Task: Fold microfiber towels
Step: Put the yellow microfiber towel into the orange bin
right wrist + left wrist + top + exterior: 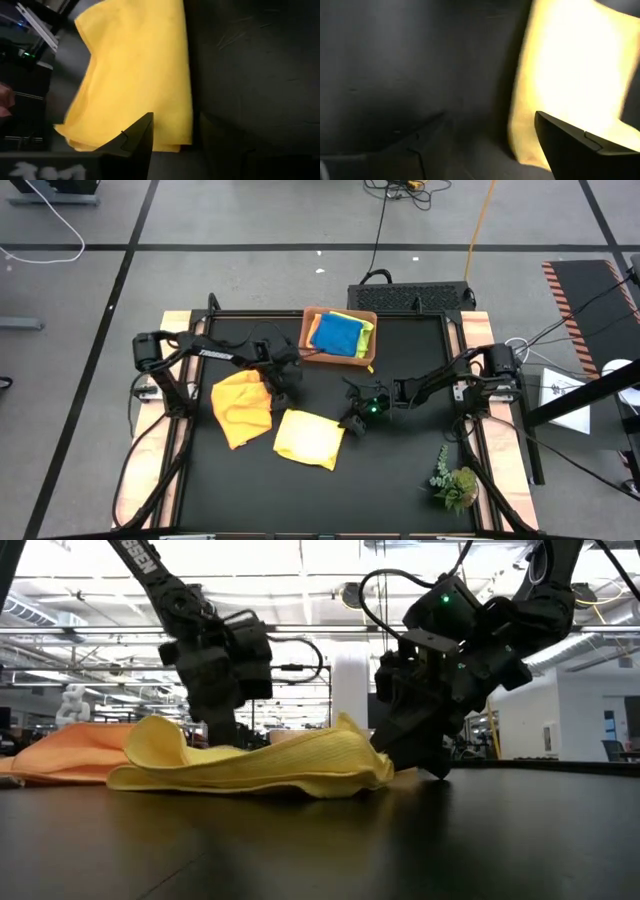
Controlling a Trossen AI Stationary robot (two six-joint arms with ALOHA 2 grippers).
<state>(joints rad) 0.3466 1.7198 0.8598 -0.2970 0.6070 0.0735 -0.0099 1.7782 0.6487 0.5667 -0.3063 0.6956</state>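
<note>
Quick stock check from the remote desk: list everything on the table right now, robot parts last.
yellow towel: 1, yellow, folded, table centre
orange towel: 1, orange, crumpled, beside the yellow one
tray: 1, terracotta-brown, far edge, holding stacked towels, blue on top, lime green and yellow edges showing
plant sprig: 1, green, near right corner
left gripper: open, by the orange towel
right gripper: at the yellow towel's right edge

Non-task items, black table [400, 470]

Terracotta-brown tray [308, 332] at far edge, center; small green plant sprig [455, 480] near front right corner, well apart from tray.
</note>
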